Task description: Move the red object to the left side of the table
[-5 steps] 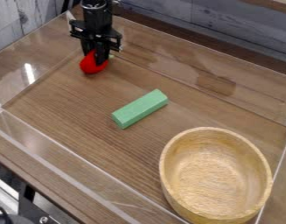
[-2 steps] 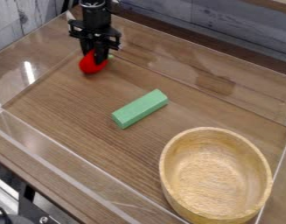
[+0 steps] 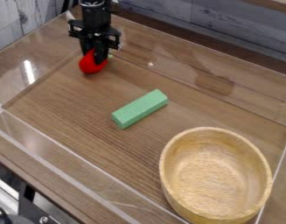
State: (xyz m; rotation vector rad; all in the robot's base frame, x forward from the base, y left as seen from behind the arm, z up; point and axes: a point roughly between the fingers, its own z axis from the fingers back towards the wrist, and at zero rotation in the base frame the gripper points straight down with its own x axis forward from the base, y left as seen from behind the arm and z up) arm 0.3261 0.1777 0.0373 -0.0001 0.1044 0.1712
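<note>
— So where does the small round red strawberry-like toy [image 3: 94, 63] sit?
— It lies on the brown wood-grain table [image 3: 204, 105] with low clear acrylic walls, in the far left part of the picture, close to the wall there.
— And the black gripper [image 3: 101, 56]?
— It points straight down onto the red toy, its fingers drawn together and clamped on the toy's top.
— What else is on the surface?
— A green rectangular block [image 3: 139, 108] lies near the middle, well apart from the toy, and a round light wooden bowl [image 3: 215, 175] stands at the near right corner.
</note>
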